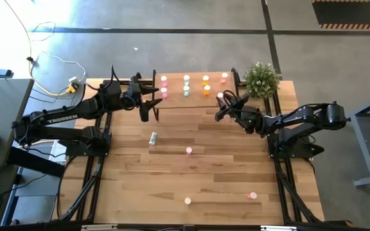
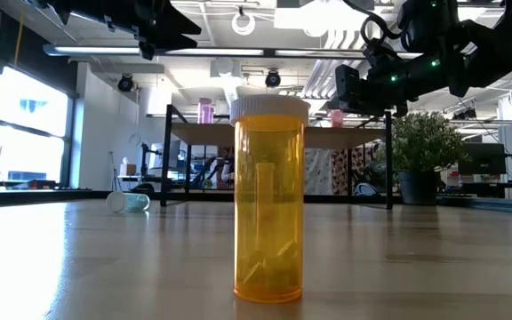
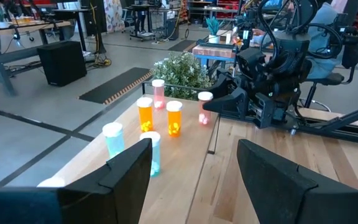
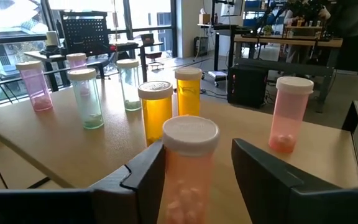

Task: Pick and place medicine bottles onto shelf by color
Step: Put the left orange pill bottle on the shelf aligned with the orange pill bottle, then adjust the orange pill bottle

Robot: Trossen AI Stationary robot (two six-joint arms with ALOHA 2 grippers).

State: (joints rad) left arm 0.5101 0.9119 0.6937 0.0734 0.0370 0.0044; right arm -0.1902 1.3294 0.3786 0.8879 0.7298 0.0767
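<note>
red-pink pill bottle (image 4: 188,171), white-capped, let go in right pincer's opening fingers, standing on the shelf (image 1: 194,99) near its red-pink row; light, rigid, slick plastic, best gripped mid-body; left pincer (image 3: 194,165) wide, empty.
</note>
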